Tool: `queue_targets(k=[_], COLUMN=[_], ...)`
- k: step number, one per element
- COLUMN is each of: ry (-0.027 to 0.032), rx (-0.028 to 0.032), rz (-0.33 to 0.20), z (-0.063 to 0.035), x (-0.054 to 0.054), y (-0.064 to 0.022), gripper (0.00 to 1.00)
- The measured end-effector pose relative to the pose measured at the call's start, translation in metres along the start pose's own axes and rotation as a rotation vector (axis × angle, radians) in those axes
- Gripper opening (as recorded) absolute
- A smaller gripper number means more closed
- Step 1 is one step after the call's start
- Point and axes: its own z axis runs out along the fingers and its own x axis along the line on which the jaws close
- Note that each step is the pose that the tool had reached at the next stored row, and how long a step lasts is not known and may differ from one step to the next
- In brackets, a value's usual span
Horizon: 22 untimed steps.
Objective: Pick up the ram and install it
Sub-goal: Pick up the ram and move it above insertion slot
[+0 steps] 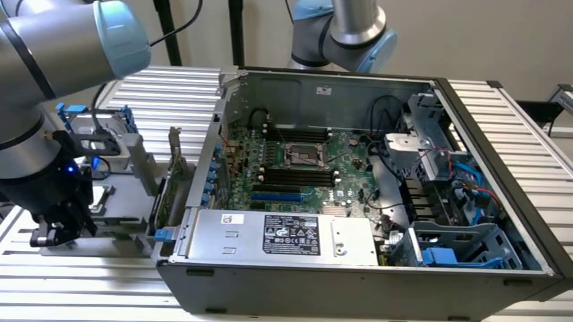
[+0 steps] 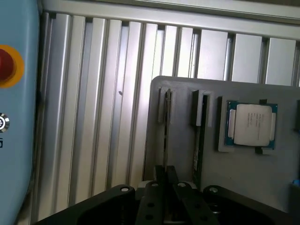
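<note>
The ram (image 2: 165, 136) stands on edge in a slot of the grey parts holder (image 2: 180, 140), seen as a thin dark line. My gripper (image 2: 165, 174) is right over it, its black fingers (image 2: 158, 174) pressed close on either side of the stick's near end. A second thin stick (image 2: 197, 140) stands in the neighbouring slot. In the exterior view my gripper (image 1: 56, 231) is down at the holder (image 1: 121, 191) on that view's left, beside the open computer case (image 1: 358, 181). The black memory slots (image 1: 296, 178) lie on the motherboard inside the case.
A processor chip (image 2: 252, 123) lies in a pocket of the holder. An expansion card (image 1: 174, 178) stands upright between the holder and the case wall. A hard drive in a blue frame (image 1: 90, 127) sits behind the holder. A light-blue panel with a red button (image 2: 5, 65) borders the ribbed metal table (image 2: 93, 117).
</note>
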Motion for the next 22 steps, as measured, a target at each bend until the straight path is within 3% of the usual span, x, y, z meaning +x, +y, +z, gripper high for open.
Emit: queue_targets(k=[10, 22], ry=[-0.0005, -0.0028], rx=[-0.0055, -0.0053], rz=[0.000, -0.001], z=[-0.0448, -0.0924], x=[-0.002, -0.007], y=[-0.0048, -0.0250], gripper=[0.14, 0.14])
